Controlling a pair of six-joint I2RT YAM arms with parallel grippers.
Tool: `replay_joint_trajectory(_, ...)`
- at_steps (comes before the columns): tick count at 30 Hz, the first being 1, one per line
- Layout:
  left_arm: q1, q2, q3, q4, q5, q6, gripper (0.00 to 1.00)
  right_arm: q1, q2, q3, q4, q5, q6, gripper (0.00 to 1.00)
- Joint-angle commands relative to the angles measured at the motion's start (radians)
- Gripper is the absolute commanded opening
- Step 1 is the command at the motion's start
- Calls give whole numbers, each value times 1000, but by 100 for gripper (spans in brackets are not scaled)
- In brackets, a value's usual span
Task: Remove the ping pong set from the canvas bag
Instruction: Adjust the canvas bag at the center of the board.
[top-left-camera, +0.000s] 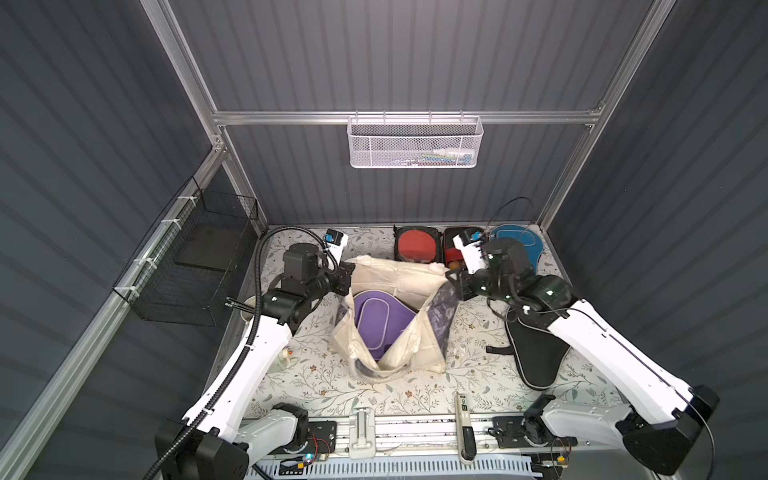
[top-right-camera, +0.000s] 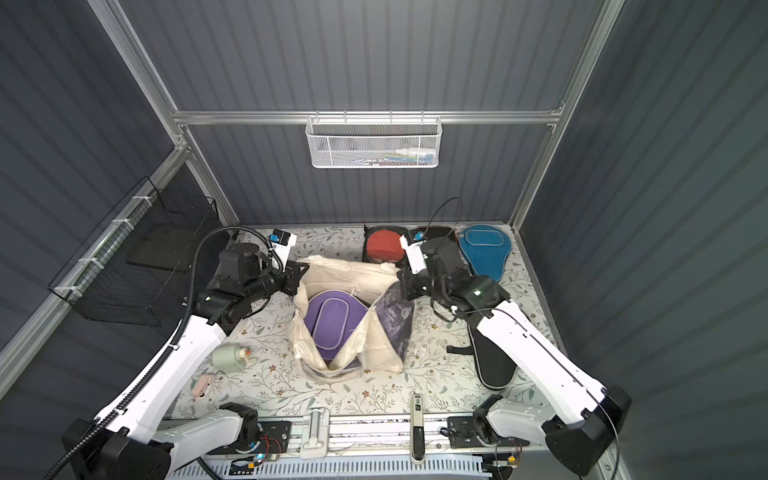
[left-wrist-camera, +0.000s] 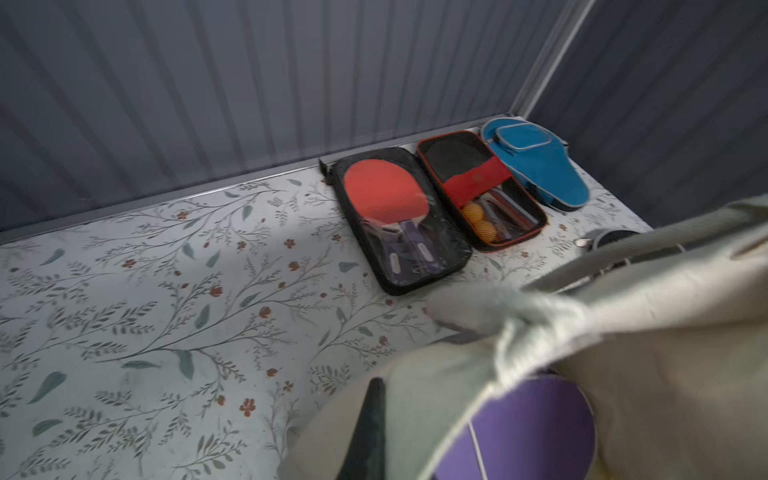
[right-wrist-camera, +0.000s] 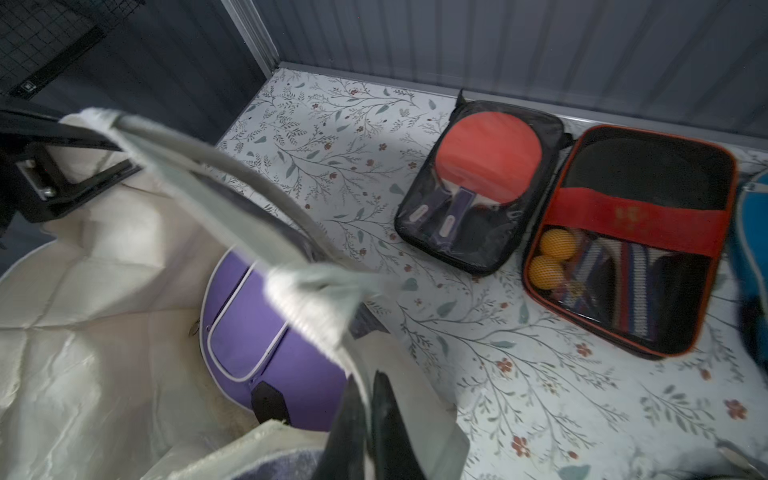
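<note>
The cream canvas bag (top-left-camera: 399, 272) (top-right-camera: 353, 270) lies mid-table with its mouth stretched wide. My left gripper (top-left-camera: 348, 276) (top-right-camera: 301, 270) is shut on the bag's left rim; only one dark finger (left-wrist-camera: 372, 415) shows against the cloth (left-wrist-camera: 665, 332). My right gripper (top-left-camera: 451, 278) (right-wrist-camera: 368, 384) is shut on the right rim, with fabric pinched between its fingers. A purple paddle cover (top-left-camera: 378, 320) (right-wrist-camera: 266, 345) (left-wrist-camera: 532, 424) lies inside. On the table at the back are the closed red-and-black case (top-left-camera: 417, 245) (right-wrist-camera: 623, 232) and a blue cover (top-left-camera: 517, 239). A black cover (top-left-camera: 536, 353) lies partly under my right arm.
A white mesh basket (top-left-camera: 413, 143) hangs on the back wall and a black wire basket (top-left-camera: 195, 266) on the left wall. A pale green bottle (top-right-camera: 228, 357) and a pink item (top-right-camera: 203, 384) lie at front left. A slim device (top-left-camera: 463, 419) rests at the front edge.
</note>
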Motion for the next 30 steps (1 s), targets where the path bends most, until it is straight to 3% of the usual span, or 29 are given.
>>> replay_joint_trajectory(1,9,-30,56,-37,48,-18,0,-75,-46,7,-83,-9,-125,0)
replay_joint_trajectory(7,-1,-29,30,-22,144,-55,0,-104,-78,-25,-111,-50,-163,5)
replay_joint_trajectory(11,-22,-2,8,47,171,-90,0,-104,-79,-29,-110,-83,-193,26)
replay_joint_trajectory(16,-74,38,23,154,191,-140,0,-74,-61,95,-191,-102,-297,52)
replay_joint_trajectory(21,-91,58,83,169,188,-140,0,88,-45,201,-235,-71,-422,72)
replay_joint_trajectory(24,-92,56,102,167,191,-132,0,182,-17,212,-225,-113,-454,76)
replay_joint_trajectory(30,-94,21,108,184,207,-130,0,243,73,159,-171,-286,-461,77)
